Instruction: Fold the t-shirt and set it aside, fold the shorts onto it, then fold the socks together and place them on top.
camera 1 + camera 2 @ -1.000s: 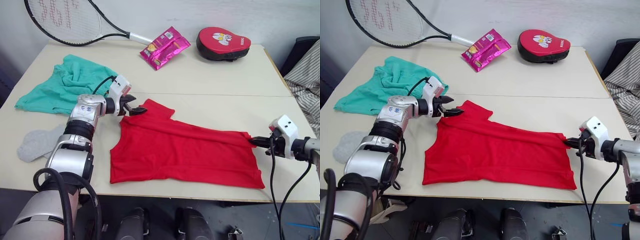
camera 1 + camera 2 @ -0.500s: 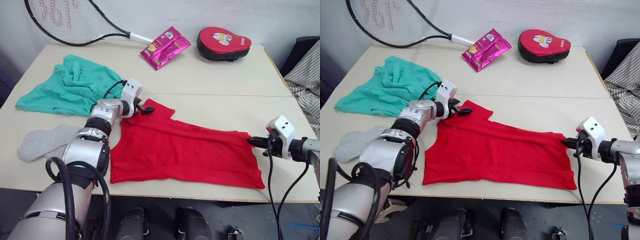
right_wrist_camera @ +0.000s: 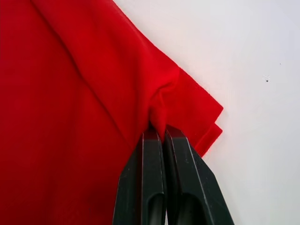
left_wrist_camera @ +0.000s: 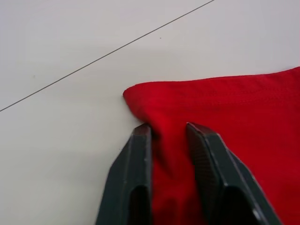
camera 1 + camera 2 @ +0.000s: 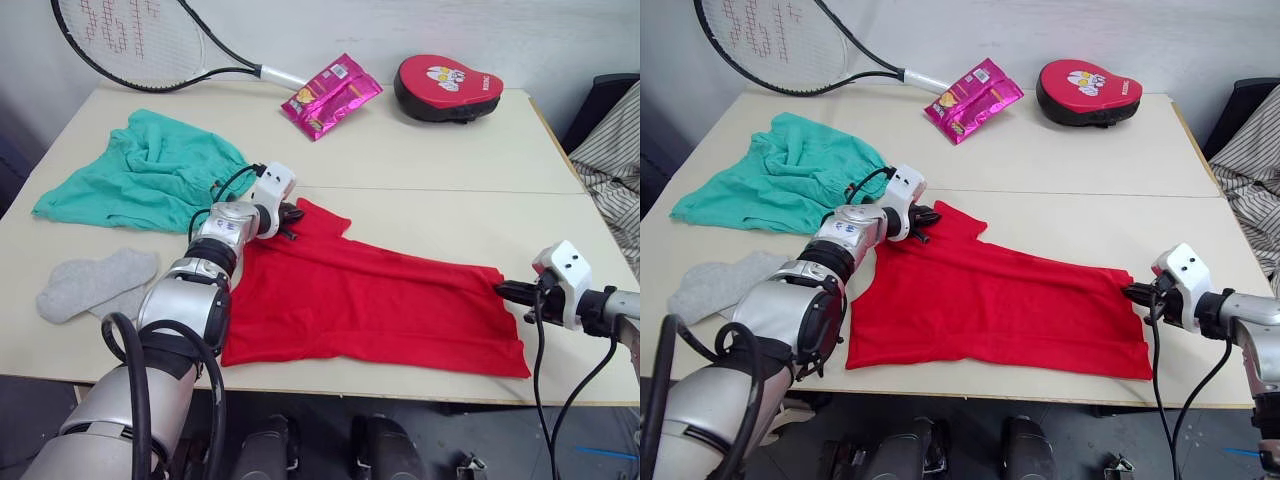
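**Both grippers on the t-shirt, one at each end**

Right gripper (image 3: pixel 163 133): fingers pressed together, pinching a bunched fold at the corner of the t-shirt (image 5: pixel 380 305), at its right edge near the table's right side. Cloth puckers just above the fingertips.

Left gripper (image 4: pixel 167 129): fingers apart with a ridge of red cloth standing between them, right at the shirt's far-left corner. Looks like a loose pinch on the fabric; both pads touch the cloth.

T-shirt lies flat on the near half of the beige table (image 5: pixel 450 160), spread out between the two grippers.

Shorts (image 5: pixel 140 170): teal, crumpled, far left, just behind the left arm. Socks (image 5: pixel 90 283): light grey, lying together at the near left edge, apart from the shirt.

Along the back edge: tennis racket (image 5: pixel 130 35), pink snack packet (image 5: pixel 330 95), red padded mitt (image 5: pixel 445 85) with white lettering and a cartoon print, too small to read. Striped cloth (image 5: pixel 612 160) off the table's right side.
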